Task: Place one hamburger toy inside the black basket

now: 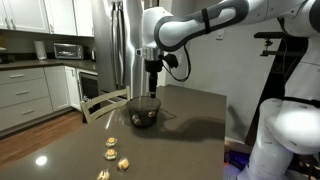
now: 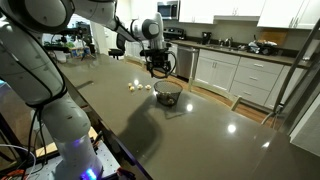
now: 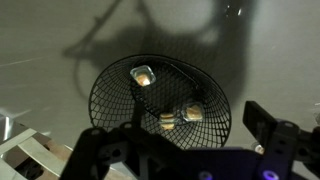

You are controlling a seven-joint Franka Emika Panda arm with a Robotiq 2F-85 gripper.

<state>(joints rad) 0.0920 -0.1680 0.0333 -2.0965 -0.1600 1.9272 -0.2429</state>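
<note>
The black basket (image 3: pixel 103 95) stands on the dark table and holds three hamburger toys: one (image 3: pixel 143 73) at its far side and two (image 3: pixel 168 122) (image 3: pixel 192 112) close together. My gripper (image 3: pixel 172 122) hangs open and empty right above the basket. In both exterior views the gripper (image 1: pixel 152 86) (image 2: pixel 160 68) is a little above the basket (image 1: pixel 143 116) (image 2: pixel 167 97). Several more hamburger toys (image 1: pixel 111 143) (image 2: pixel 139 87) lie loose on the table beside the basket.
The table (image 1: pixel 190 120) has an edge near a white chair (image 1: pixel 105 102). Kitchen cabinets (image 2: pixel 240 75) and a fridge (image 1: pixel 118 45) stand beyond it. My own white body (image 2: pixel 40 90) fills one side.
</note>
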